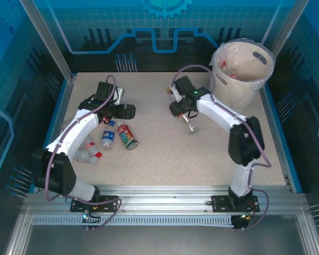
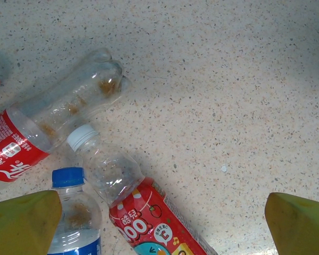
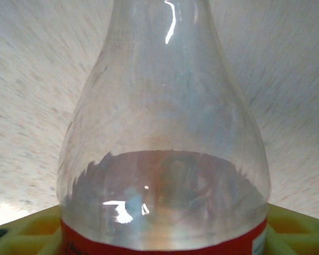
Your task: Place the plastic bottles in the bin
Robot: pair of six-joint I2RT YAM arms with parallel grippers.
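Colourful-labelled bottle (image 2: 149,218) reads "00" and "3". The red-labelled bottle (image 2: 18,146) carries white script that cannot be read. Both lie on the counter (image 2: 228,79) close by the left end effector (image 2: 160,226), spread wide. The right end effector (image 1: 189,120) grips a clear bottle (image 3: 165,133) near the bin (image 1: 239,87).

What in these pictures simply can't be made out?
- Top view: bin contents, mostly hidden by its rim and liner.
- Top view: bottles partly covered by the left arm.
- Right wrist: clear bottle, cap cut off by the top edge.
- Left wrist: blue-capped bottle, label cut by the bottom edge.
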